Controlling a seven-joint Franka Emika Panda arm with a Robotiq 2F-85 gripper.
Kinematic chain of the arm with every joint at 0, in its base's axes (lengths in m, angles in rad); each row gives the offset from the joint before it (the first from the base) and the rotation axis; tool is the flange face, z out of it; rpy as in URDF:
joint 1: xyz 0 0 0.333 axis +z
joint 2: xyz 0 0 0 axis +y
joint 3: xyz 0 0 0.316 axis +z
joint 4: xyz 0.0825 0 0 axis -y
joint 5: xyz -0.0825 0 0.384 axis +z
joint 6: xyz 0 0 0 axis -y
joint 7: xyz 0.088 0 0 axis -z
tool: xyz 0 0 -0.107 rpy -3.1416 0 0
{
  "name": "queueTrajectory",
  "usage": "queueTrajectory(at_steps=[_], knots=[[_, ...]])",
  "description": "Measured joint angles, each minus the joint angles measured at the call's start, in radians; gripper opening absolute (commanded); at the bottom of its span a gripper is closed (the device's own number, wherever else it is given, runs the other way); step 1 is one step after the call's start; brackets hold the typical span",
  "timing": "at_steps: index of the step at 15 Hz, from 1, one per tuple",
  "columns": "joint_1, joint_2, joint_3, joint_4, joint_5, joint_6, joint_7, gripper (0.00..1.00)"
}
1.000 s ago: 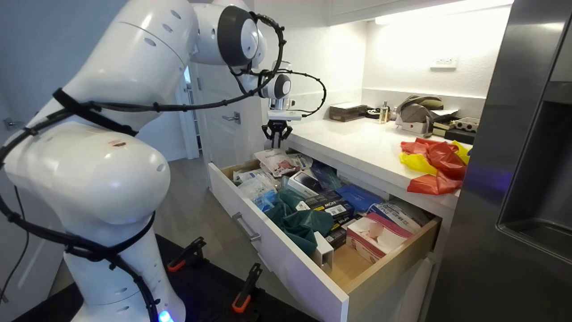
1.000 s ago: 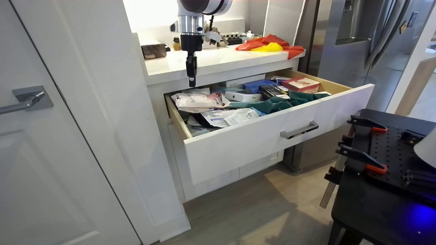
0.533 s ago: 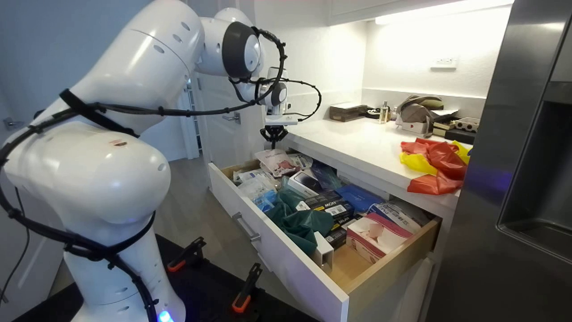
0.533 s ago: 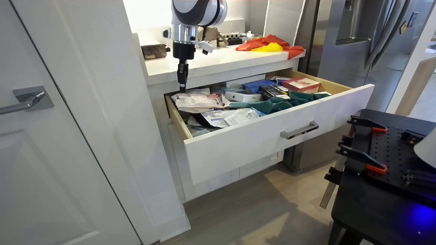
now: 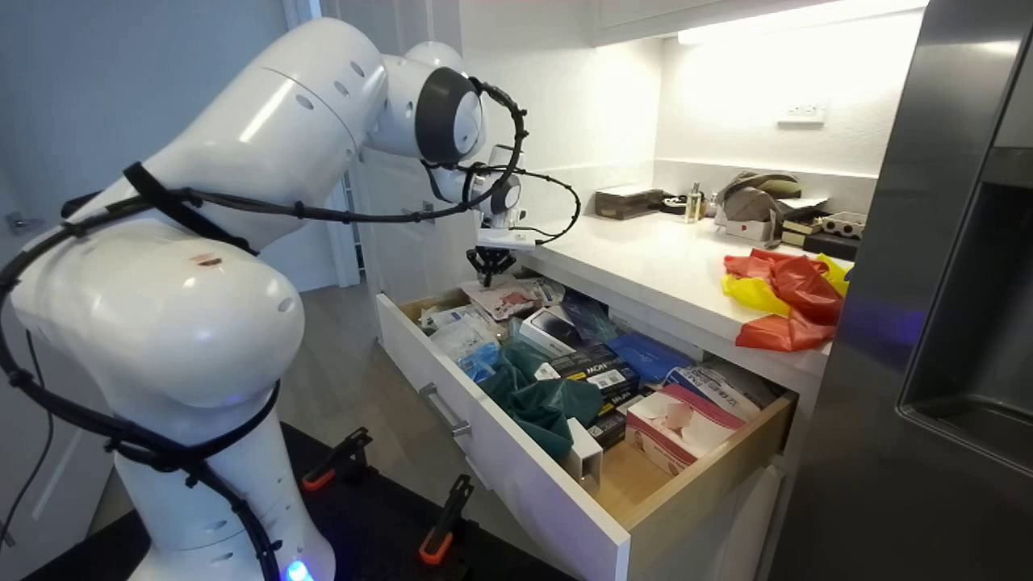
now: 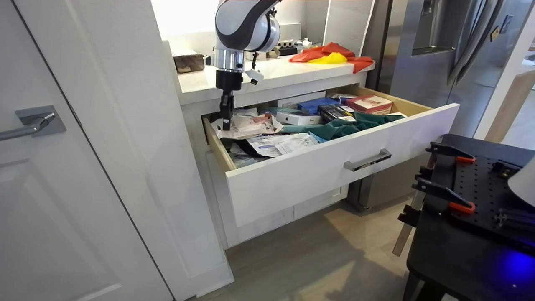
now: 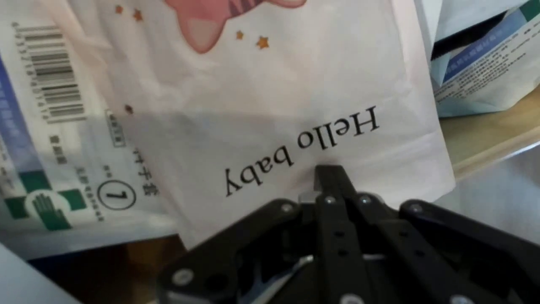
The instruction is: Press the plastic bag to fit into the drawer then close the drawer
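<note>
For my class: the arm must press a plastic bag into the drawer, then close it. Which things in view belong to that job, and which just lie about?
Belong to the job: gripper, "Hello baby" bag, open drawer.

Just lying about: red-and-yellow bundle, brown box, red-and-white box, green crumpled material.

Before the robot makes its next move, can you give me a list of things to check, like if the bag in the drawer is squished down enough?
1. Tool shut, good for pushing: ok.
2. Tool over the "Hello baby" bag: ok, its tip looks to be on the bag.
3. Bag low enough to slide under the counter: cannot tell from these views.
4. Crumpled green sheet inside the drawer: ok, none seen hanging outside.
5. Way free for closing: not ok, the tool is over the open drawer, so it should probably lift away first.
</note>
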Motion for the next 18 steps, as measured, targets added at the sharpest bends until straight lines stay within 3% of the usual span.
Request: queueTrajectory(at_steps=[12,18], knots=[[-0.059,-0.012,-0.008,0.000,0.005,-0.293,0.000,0.00],[-0.069,-0.035,-0.021,0.005,0.017,-0.375,-0.002,0.00]])
